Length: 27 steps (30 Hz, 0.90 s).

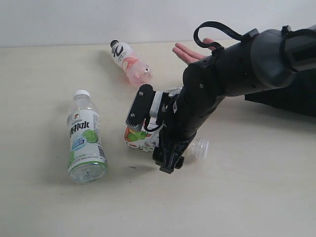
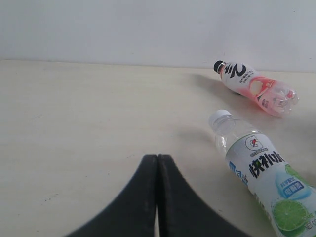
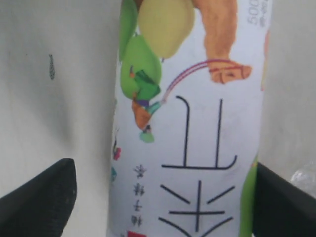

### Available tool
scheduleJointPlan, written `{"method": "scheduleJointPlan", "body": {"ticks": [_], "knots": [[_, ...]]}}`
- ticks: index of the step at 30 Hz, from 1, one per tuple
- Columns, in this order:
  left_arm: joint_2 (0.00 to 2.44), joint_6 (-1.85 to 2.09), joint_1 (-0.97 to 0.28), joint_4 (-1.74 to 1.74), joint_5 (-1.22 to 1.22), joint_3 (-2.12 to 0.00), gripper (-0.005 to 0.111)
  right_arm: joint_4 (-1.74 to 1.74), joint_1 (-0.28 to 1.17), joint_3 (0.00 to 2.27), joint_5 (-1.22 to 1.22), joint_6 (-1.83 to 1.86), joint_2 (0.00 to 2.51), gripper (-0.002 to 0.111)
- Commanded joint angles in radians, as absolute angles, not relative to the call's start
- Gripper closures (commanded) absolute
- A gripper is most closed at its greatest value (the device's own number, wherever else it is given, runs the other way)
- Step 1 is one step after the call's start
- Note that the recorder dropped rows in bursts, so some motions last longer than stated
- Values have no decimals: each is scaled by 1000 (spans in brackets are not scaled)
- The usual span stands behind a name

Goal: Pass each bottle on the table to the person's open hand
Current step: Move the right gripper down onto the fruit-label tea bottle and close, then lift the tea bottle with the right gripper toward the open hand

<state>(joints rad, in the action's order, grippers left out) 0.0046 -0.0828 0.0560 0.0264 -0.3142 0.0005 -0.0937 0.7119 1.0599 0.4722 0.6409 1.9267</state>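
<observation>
The fruit-picture bottle lay on its side near the middle of the table. The right gripper stood over it with its jaws apart, one on each side of the label. On one side a strip of table showed between finger and bottle, so nothing was clamped yet. I judged the step to be the grasp of this bottle. The next move called for closing on its body, lifting, and carrying it to the open hand held palm up behind the arm. A plain clear bottle lay just beside. The lime bottle and the pink bottle lay apart. The left gripper had its fingers together, empty.
</observation>
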Motion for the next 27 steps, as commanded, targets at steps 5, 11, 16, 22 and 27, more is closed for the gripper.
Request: {"method": "scheduleJointPlan", "body": {"ticks": [5,11,16,22,27], "knots": [[0,-82,50,20,-312,0,107,-101,716,1065,455,643,1929,56],[0,-82,50,20,-312,0,107,-140,716,1065,468,641,1929,108],[0,-82,50,20,-312,0,107,-147,716,1065,479,574,1842,108],[0,-82,50,20,-312,0,107,-147,716,1065,547,511,1661,108],[0,-82,50,20,-312,0,107,-121,715,1065,618,427,1496,108]]}}
